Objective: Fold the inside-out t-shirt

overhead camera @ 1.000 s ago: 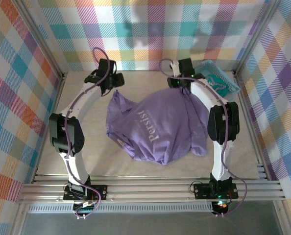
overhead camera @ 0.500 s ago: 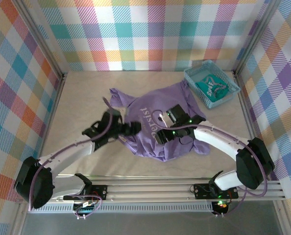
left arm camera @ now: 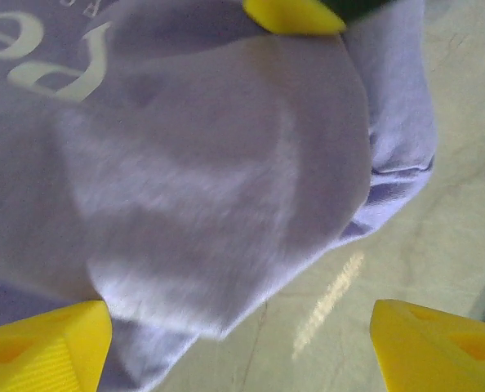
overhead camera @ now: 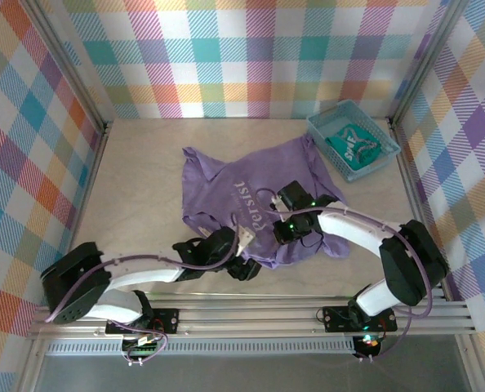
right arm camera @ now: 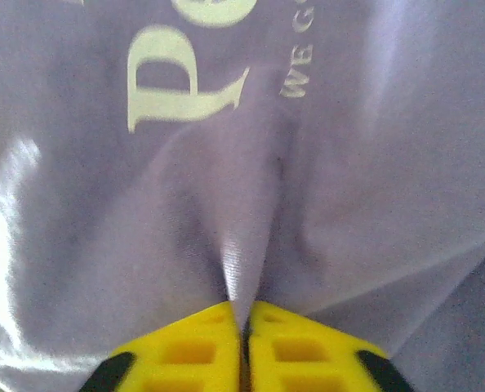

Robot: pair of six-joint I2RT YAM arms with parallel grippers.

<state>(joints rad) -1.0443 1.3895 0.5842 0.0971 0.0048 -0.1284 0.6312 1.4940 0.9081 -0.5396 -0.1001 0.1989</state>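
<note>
**Mid-frame on the tabletop: one pinch made, one set of jaws waiting**

Across the pale, marbled tabletop (overhead camera: 136, 163), a lavender-purple soft cotton t-shirt (overhead camera: 218, 184) lies loosely spread at the centre of the top view. It is rumpled, not flat, and its lower edge bunches toward the bottom of the frame. No clean fold line shows, so I judge the task to be at an early, straightening stage.

Both white arms reach in from the bottom of the frame to that lower edge, probably because the slack there must be drawn out before any fold will hold.

At the upper right, close beside the t-shirt, a small teal plastic basket (overhead camera: 320, 131) holds a teal-green garment with white markings (overhead camera: 358, 147), parked clear of the work.

The right gripper (right arm camera: 244, 335), just right of centre in the top view, is clenched. Its yellow fingers meet on a raised ridge of purple cloth, and creases fan out from the pinch, so it is grasping the t-shirt.

The left gripper (left arm camera: 241, 347), at the lower middle, stands released, its yellow fingertips wide apart and holding nothing. It sits over the rounded hem where cloth meets bare table, seemingly lined up for a second hold.

Pale printed lettering (right arm camera: 185, 77) sits just above the pinch.
</note>
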